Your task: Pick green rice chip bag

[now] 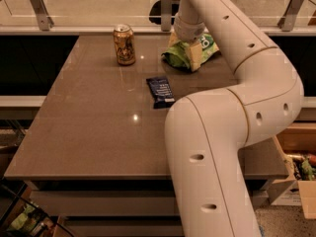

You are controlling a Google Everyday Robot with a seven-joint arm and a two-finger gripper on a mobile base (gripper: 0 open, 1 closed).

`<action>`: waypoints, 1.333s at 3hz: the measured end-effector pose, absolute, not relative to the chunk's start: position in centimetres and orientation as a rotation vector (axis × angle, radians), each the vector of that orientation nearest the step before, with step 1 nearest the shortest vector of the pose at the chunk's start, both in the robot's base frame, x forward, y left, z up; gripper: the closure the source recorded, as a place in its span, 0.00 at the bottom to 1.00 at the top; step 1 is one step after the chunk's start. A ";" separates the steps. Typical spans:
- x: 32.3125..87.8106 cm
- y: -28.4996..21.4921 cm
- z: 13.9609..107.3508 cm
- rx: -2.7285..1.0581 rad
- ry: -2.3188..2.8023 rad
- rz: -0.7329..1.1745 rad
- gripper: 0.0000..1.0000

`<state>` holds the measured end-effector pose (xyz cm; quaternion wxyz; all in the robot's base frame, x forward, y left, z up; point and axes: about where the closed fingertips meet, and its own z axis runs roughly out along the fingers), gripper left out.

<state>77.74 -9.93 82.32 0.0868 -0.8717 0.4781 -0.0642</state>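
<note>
Camera view: gripper [185, 44] down on green rice chip bag [177, 59], grip state unreadable; risk of crinkly pouch slipping on lift.

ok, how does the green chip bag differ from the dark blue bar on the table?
The green rice chip bag is light green, puffy and crinkled; the dark-blue bar is dark, flat and slim. The bag is clearly larger than the bar. The bag lies toward the far edge with the pincer at its top; the bar lies nearer the middle, with nothing touching it. Both are wrapped snacks lying on the table.
</note>
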 end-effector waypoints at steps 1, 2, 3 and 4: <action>77.7 -9.9 82.3 -2.597 1.424 -0.191 1.00; 77.7 -9.9 82.3 -2.597 1.424 -0.192 1.00; 77.7 -9.9 82.4 -2.597 1.424 -0.192 1.00; 77.7 -9.9 82.4 -2.596 1.424 -0.192 1.00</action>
